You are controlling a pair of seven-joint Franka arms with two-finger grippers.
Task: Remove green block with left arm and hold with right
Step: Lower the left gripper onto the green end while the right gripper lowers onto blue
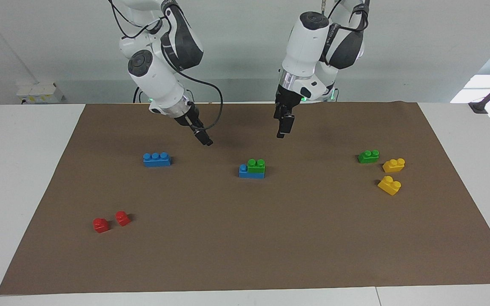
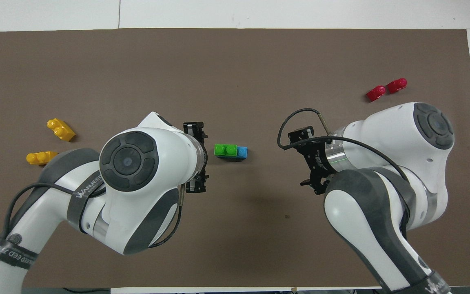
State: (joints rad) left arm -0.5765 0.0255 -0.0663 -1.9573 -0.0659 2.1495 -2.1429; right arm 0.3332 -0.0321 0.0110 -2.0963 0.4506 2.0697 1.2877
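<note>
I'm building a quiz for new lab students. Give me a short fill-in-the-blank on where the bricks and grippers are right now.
1. The green block at the mat's middle sits on a ____ brick.
2. The two red bricks lie toward the ____ arm's end.
3. The second green brick lies beside two ____ bricks.
4. The left gripper and right gripper hold ____.

Missing words: blue; right; yellow; nothing

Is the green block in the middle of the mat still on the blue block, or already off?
Still on. The green block sits stacked on the blue block, and neither tool touches it.
</note>
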